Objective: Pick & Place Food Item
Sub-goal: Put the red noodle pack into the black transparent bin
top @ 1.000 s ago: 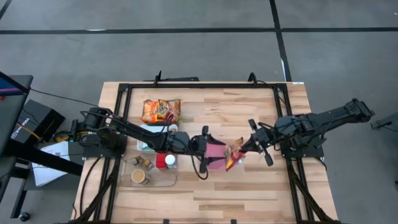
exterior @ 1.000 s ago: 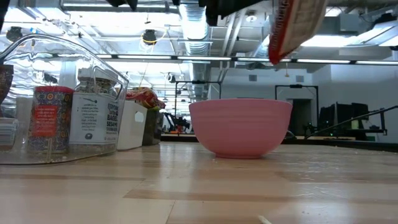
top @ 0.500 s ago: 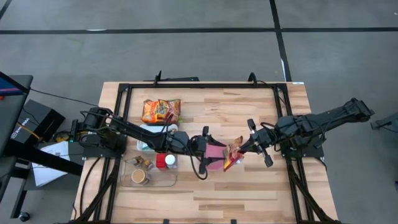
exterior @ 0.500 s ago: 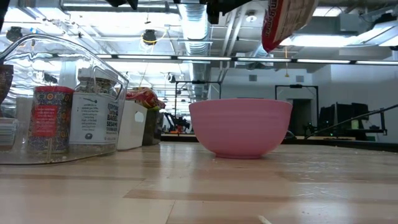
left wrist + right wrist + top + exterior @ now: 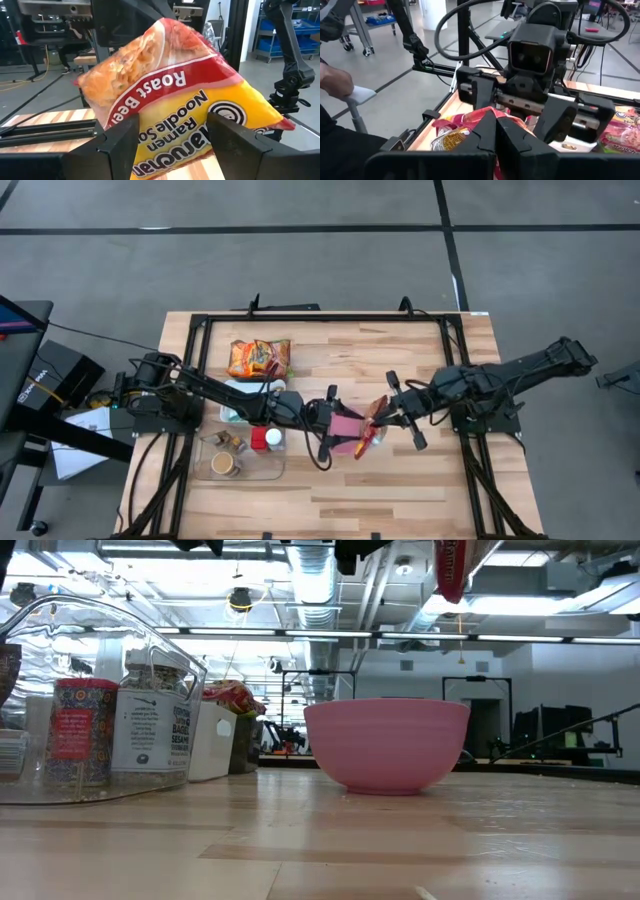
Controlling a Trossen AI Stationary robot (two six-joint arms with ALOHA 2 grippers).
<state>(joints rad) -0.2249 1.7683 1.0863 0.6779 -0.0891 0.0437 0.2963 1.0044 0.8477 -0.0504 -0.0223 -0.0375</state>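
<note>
A red and yellow ramen noodle packet point(image 5: 368, 428) hangs over the right side of the pink bowl point(image 5: 345, 443), which stands on the table point(image 5: 387, 745). My right gripper point(image 5: 379, 413) reaches in from the table's right and is shut on the packet. My left gripper point(image 5: 347, 423) comes level from the left, above the bowl, and is open. In the left wrist view its two fingers stand on either side of the packet's lower part point(image 5: 172, 135); whether they touch it I cannot tell. In the low view the packet point(image 5: 451, 568) shows edge-on, high above the bowl. My right gripper pinches the packet's crinkled upper end point(image 5: 468, 121) between its two shut fingers point(image 5: 487, 131). The fingers come nearly level from the table's right, tipped slightly down. The packet hangs below them, clear of the bowl and the table.
An orange snack bag point(image 5: 258, 358) lies at the far left of the table. Near the left arm are a white box point(image 5: 240, 390), a red-lidded jar point(image 5: 260, 438) and a clear tray of spice jars point(image 5: 238, 458). Bare wood lies along the near and right sides.
My right gripper has carried the packet toward the table's left and slightly up, from beside the bowl to over its right side, between my left gripper's fingers. The packet has turned about and now shows edge-on in the low view.
</note>
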